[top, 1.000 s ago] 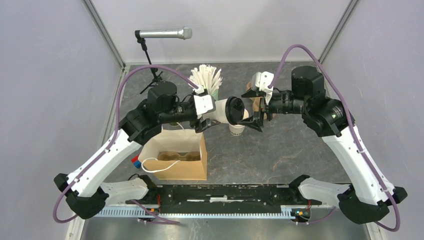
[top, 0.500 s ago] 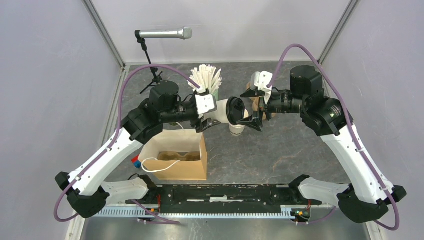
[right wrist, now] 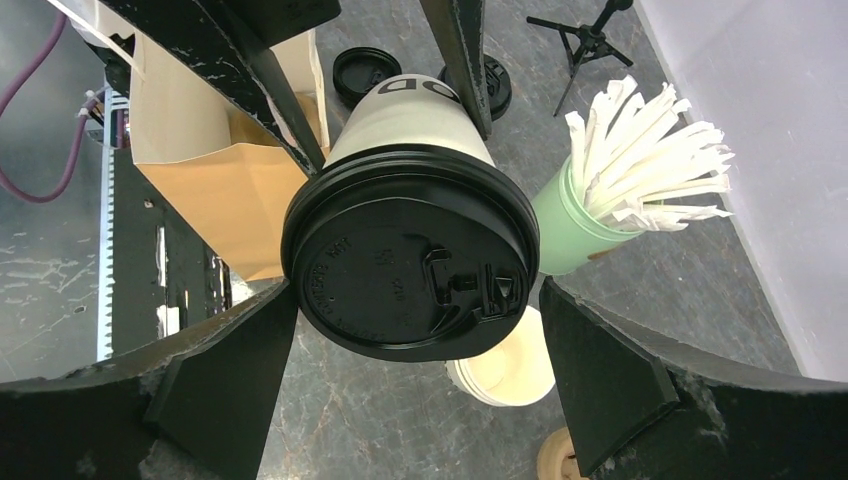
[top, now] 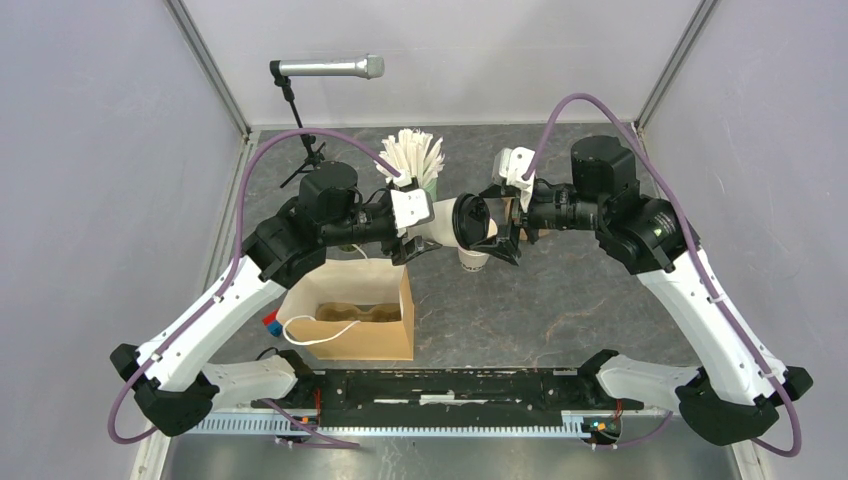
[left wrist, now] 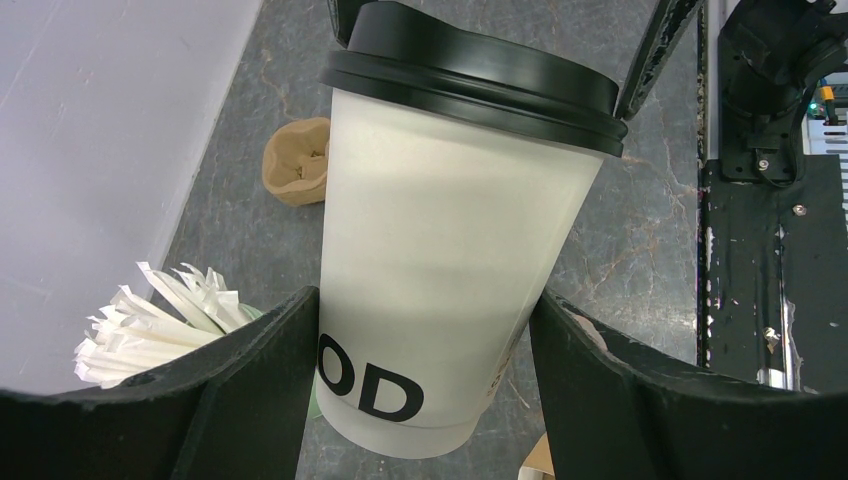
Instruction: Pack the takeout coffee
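I am holding the white cup (left wrist: 450, 200) in the left gripper (left wrist: 425, 320), which is clamping the lower body. The cup is lying on its side in the air above the far middle of the tabletop (top: 560, 310). Its black lid (right wrist: 400, 240) is pointing at the right gripper (right wrist: 418, 288), which is standing wide apart around the lid without touching it. I am worrying about this handover: closing on the lid only may pop it off. Releasing the left too early may drop the cup onto the stack of lidless cups (top: 473, 258), not into the paper bag (top: 385, 340).
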### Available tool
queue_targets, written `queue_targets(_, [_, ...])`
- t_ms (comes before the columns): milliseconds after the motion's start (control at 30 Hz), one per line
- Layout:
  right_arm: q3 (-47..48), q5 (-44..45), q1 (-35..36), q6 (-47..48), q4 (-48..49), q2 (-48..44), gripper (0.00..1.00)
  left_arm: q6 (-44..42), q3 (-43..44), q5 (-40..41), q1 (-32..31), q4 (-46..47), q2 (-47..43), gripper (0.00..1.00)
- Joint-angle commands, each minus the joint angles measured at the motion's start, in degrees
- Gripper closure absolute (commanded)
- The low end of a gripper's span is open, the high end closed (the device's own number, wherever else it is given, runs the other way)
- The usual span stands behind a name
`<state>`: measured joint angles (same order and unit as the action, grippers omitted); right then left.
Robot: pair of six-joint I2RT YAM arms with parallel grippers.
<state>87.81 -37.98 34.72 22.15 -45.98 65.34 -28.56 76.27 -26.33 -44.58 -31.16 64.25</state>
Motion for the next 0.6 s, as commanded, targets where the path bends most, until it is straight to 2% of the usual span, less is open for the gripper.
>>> queue_targets(0, [-0.55, 2.99, 0.57, -0.62, 2.92, -0.38, 0.02, -0.03, 1.87, -1.23, 0.04, 1.71, -0.34, 0.28])
queue_targets(367, [-3.67, 2.36, 0.84, -3.71, 7.84, -1.49, 0.12, 0.64, 1.07, -0.76, 0.05, 2.55, -0.53, 0.26])
queue_targets(467, [-4.11, 2.38, 0.82, -4.62, 8.67, -1.91, 0.13, 0.75, 0.54, 0.51, 0.02, 2.94, -1.12, 0.18])
queue_targets(533, [-4.78, 2.74, 0.86, -5.16, 9.15, -2.45, 0.14, 0.63, -0.08, 1.99, 0.1, 3.12, -1.88, 0.1])
queue_targets(567, [-5.16, 3.02, 0.87, -5.27, 9.16, -2.71, 0.14, 0.69, -0.38, 3.09, 0.07, 3.21, -2.23, 0.01])
